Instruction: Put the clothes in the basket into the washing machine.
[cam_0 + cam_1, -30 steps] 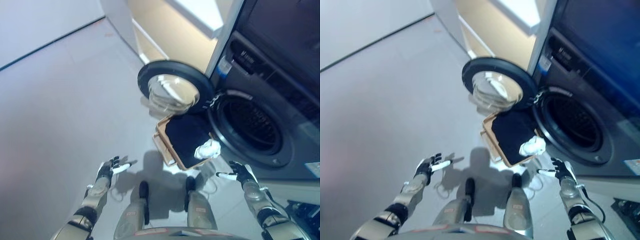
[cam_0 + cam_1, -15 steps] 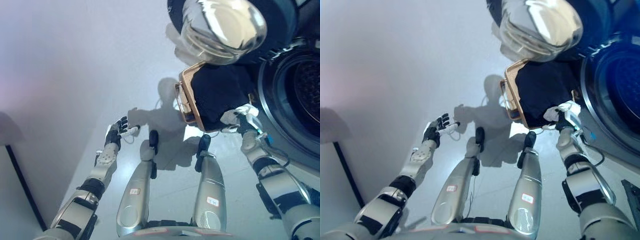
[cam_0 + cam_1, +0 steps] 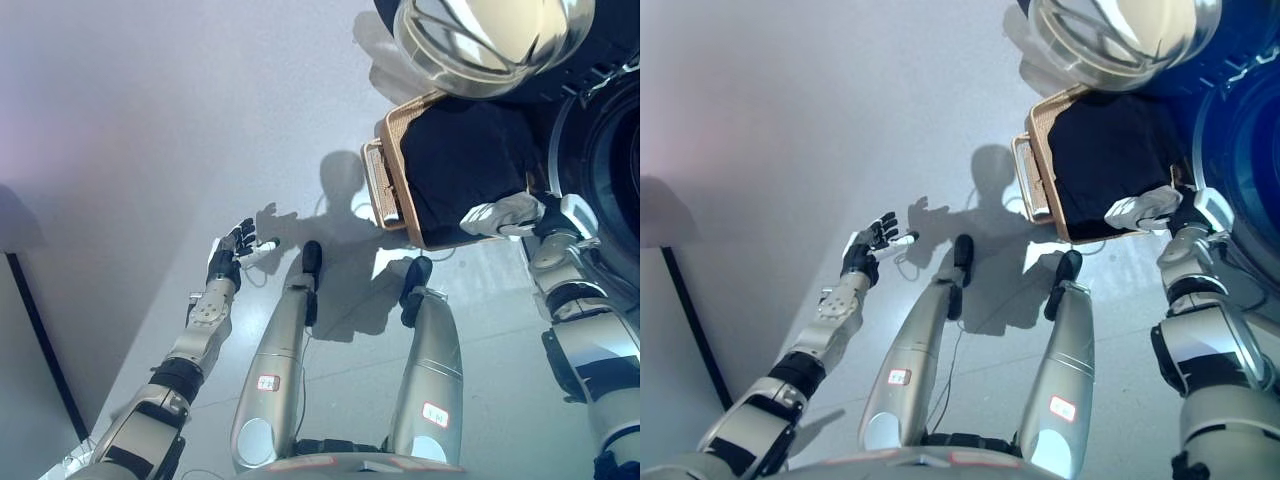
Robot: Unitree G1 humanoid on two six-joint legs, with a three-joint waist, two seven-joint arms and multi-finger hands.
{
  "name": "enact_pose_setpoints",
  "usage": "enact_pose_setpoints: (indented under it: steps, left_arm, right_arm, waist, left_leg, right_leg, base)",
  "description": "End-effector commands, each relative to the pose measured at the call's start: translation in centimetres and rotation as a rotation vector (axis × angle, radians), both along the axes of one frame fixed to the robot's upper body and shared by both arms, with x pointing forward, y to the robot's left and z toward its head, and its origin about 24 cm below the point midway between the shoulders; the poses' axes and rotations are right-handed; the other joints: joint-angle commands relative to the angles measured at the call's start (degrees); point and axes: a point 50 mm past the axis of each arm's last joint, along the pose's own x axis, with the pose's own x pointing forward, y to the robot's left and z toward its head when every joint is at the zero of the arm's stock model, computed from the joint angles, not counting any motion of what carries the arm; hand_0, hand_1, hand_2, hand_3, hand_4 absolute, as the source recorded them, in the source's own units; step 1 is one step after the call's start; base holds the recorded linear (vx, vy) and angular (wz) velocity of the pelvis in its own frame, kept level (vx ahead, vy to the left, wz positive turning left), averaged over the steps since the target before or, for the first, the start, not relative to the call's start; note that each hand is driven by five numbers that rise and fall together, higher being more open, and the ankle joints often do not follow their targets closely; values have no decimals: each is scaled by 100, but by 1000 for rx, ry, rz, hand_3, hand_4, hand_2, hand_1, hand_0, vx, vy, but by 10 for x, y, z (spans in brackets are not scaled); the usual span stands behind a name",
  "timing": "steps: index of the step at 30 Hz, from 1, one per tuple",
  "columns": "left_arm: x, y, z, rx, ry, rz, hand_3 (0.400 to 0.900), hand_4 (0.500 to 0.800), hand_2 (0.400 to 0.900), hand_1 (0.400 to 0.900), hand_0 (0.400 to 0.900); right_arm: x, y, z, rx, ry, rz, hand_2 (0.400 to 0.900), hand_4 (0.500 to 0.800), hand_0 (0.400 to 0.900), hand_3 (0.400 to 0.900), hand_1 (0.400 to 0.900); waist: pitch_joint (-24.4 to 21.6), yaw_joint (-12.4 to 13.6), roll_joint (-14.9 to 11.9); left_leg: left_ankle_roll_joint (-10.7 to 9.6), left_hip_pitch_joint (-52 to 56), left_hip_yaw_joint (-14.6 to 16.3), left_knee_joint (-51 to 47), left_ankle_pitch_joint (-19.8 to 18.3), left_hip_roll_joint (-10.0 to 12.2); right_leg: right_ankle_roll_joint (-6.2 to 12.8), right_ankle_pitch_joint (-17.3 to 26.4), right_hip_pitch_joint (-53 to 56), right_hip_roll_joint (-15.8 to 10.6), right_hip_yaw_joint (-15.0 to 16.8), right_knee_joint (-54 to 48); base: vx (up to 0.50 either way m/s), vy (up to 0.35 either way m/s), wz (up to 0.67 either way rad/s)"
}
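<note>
In the left eye view my right hand reaches the basket's near corner at the white cloth; I cannot tell its fingers' state. In the right eye view my left hand hangs spread over the floor, and the dark clothes fill the basket beside the washer, so nothing looks loaded yet.

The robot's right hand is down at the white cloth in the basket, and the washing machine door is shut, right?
Not quite. The washing machine door is open, swung out above the basket, as the left eye view shows. The rest holds: the right hand is at the white cloth lying on the dark clothes in the basket.
</note>
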Motion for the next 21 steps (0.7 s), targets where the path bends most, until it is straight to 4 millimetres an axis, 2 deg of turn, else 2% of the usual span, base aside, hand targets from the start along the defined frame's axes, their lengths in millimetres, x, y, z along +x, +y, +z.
enact_pose_setpoints:
  steps: [1,5,9,11,21]
  left_arm:
    - [-10,22,8,9,-64,83,900,800,900,900,900]
    - [-12,24,14,-3,-90,91,900,800,900,900,900]
    - [-15,29,15,-10,-95,113,900,800,900,900,900]
    - [-17,33,21,-8,-126,130,900,800,900,900,900]
    - [-25,39,26,-15,-157,144,900,800,900,900,900]
  right_arm:
    - [-20,-37,24,-137,-2,-119,900,800,900,900,900]
    - [-23,-44,33,-132,2,-129,900,800,900,900,900]
    - [-17,-40,36,-116,-15,-94,900,800,900,900,900]
    - [-13,-37,42,-121,-41,-72,900,800,900,900,900]
    - [-10,-35,46,-111,-71,-43,900,800,900,900,900]
  waist:
    - [-273,43,48]
    - [-197,33,60]
    - [-152,24,28]
    - [-148,16,16]
    - [-190,126,30]
  left_leg:
    - [-344,-96,-449,901,-1080,397]
    - [-359,-524,-421,1628,-1383,388]
    - [-385,-889,-376,2198,-1605,398]
    - [-390,-1081,-365,2511,-1740,376]
    - [-387,-1809,-435,3592,-2072,326]
  right_leg:
    - [357,349,-177,-228,402,184]
    - [273,15,-633,-175,501,891]
    - [178,-225,-967,-144,606,1346]
    - [129,-367,-1158,-124,678,1637]
    - [12,-764,-1860,-91,874,2665]
  base:
    - [-26,16,-5]
    - [-13,5,-2]
    - [-15,-3,-7]
    - [-16,0,-4]
    - [-4,0,1]
